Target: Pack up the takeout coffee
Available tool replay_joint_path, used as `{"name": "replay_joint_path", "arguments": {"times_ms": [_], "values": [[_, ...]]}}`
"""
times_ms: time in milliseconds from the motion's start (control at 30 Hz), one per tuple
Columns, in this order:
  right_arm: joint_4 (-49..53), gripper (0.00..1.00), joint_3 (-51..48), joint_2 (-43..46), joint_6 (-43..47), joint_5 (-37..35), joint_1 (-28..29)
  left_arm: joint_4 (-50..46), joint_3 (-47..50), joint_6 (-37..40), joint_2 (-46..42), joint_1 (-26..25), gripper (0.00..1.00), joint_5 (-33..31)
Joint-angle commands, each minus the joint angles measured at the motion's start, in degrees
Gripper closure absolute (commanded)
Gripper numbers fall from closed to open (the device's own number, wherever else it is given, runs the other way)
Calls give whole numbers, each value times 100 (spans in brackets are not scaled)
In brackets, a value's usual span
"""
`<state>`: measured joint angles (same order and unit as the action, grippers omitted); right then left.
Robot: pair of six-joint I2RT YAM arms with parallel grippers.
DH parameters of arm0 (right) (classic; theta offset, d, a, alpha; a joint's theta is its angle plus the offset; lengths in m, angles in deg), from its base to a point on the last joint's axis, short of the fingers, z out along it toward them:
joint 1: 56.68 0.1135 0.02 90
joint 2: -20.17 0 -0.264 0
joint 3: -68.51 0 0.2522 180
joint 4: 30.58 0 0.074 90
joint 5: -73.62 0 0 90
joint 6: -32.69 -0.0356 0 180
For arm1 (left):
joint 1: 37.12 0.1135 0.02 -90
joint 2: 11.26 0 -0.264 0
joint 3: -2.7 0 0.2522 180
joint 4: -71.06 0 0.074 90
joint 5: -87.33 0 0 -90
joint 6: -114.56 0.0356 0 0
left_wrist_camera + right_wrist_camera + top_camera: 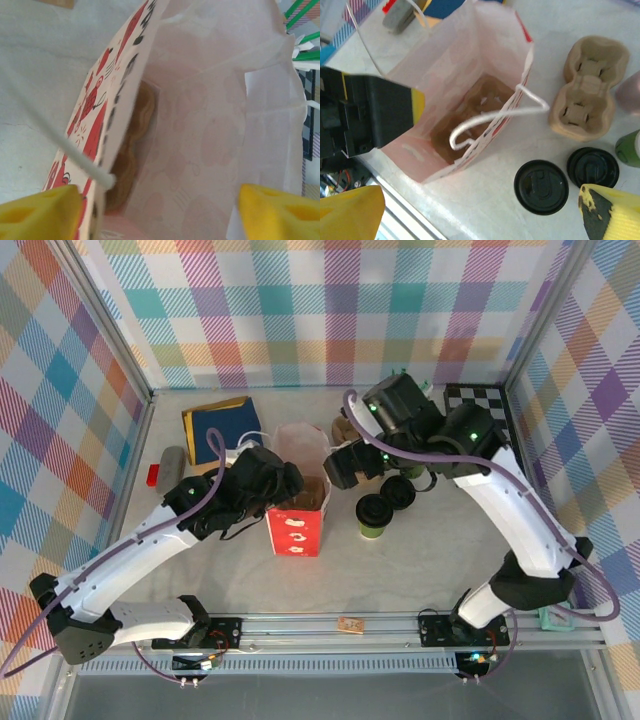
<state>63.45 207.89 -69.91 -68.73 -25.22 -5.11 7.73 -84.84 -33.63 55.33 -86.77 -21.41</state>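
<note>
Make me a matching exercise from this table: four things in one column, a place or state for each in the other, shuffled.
Things:
1 paper bag
2 loose cup carrier
3 takeout coffee
4 checkerboard

Descriptions:
a in the back right corner
b black lid on, just right of the bag
c standing open, red and white
d brown, lying on the table, visible slots empty

Pairs: 1-c, 2-d, 3-b, 4-a

Lighting is bright, even and diffuse. Shadows on the table (400, 570) are faint and soft-edged. In the left wrist view, the paper bag (200, 125) is slightly soft, its cord handle (60, 144) is out of focus, and the yellow fingertips (40, 212) are blurred.
</note>
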Motion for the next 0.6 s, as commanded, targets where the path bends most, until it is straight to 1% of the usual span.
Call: {"name": "replay_joint_path", "arguments": {"times_ms": [0,100,267,367,567], "values": [[499,1,486,-180,-153,107,166,-231,-141,47,-218,-87,9,-172],[775,1,854,-498,-157,21,327,-262,-145,54,-311,-107,7,-217],[1333,1,1524,-1094,-182,-85,428,-350,-248,137,-465,-148,6,-265],[1399,1,1723,-1295,-190,-69,499,-437,-359,206,-543,-182,5,-338],[1386,1,1846,-1397,-217,-93,537,-762,-699,442,-688,-191,4,-466]]}}
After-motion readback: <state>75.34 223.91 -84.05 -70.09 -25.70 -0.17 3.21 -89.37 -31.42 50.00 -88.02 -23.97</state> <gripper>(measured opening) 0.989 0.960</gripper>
